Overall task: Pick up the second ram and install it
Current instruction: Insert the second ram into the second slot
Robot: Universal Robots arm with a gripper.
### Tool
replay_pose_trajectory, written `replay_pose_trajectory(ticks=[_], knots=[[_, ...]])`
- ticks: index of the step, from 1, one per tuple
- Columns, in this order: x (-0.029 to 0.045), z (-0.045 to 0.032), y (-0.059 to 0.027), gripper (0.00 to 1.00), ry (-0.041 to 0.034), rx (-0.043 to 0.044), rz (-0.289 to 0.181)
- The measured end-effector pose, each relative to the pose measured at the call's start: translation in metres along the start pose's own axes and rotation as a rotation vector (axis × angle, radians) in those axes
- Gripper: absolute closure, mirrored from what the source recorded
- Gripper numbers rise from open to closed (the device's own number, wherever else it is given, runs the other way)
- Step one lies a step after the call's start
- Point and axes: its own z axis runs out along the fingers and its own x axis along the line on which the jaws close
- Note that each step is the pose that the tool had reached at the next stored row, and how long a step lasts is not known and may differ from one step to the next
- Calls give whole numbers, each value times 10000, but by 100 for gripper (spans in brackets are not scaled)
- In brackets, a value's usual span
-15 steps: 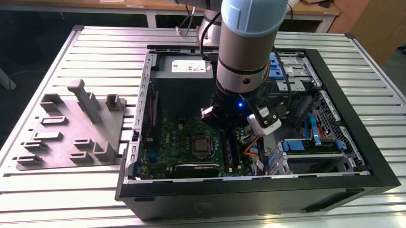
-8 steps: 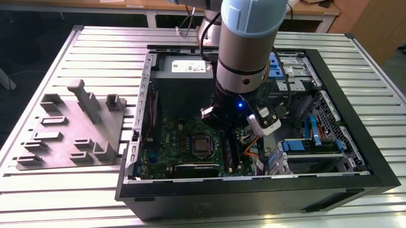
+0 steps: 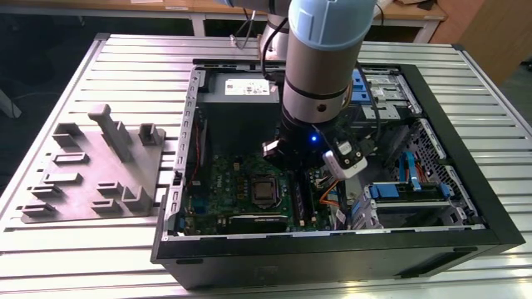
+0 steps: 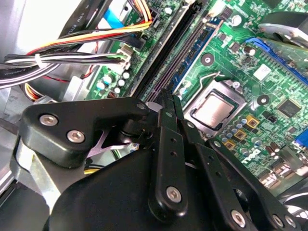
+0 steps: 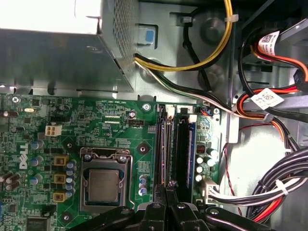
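Ribbed metal table (image 3: pixel 124 62), exterior view. Item: the second ram (image 5: pixel 162 149), a thin dark strip seen edge-on, upright in the motherboard (image 5: pixel 120 120) slot row beside the processor socket (image 5: pixel 103 185). Gripper (image 5: pixel 168 186): fingers clenched together at the strip's near end. Container: open black computer case (image 3: pixel 332 252), centre frame, holding motherboard, grey power supply (image 5: pixel 57 62), bundled cables (image 5: pixel 288 178).

Case (image 3: pixel 332 255) dim inside — white glare on power supply (image 5: pixel 62 57).

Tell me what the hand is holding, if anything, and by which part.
Cannot be told: the black hand sits right over the long black memory slots of the green motherboard, hiding any grip.
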Motion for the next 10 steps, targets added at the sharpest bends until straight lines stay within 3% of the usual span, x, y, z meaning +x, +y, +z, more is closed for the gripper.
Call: replay_pose_trajectory(ticks=[10], knots=[[1,27,0,89,1,6,1]])
